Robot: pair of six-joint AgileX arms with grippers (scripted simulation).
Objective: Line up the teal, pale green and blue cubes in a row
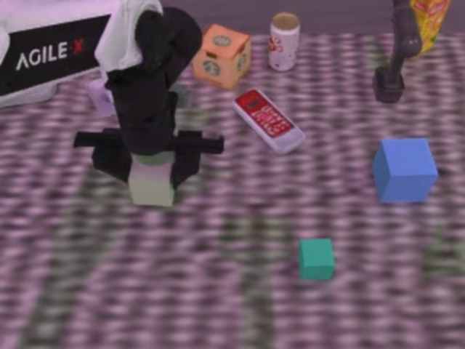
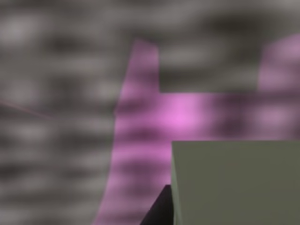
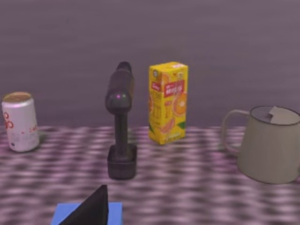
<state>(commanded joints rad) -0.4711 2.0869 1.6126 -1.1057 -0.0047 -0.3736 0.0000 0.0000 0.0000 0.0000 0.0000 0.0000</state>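
My left gripper (image 1: 151,173) is shut on the pale green cube (image 1: 152,189) at the table's left. The same cube (image 2: 234,183) fills the near corner of the left wrist view, with one dark finger (image 2: 161,208) against its side. At the right, the blue cube (image 1: 404,169) rests on the table. The small teal cube (image 1: 316,259) lies nearer the front, left of the blue one. My right arm is outside the top view. Its wrist view shows one dark finger (image 3: 96,208) over the blue cube (image 3: 115,213); nothing is held.
An orange box with green logos (image 1: 221,54), a can (image 1: 284,40) and a red-and-white remote (image 1: 269,122) lie at the back. A dark drill (image 1: 392,65) and a yellow juice carton (image 1: 430,22) stand back right. A grey mug (image 3: 269,145) appears beside them.
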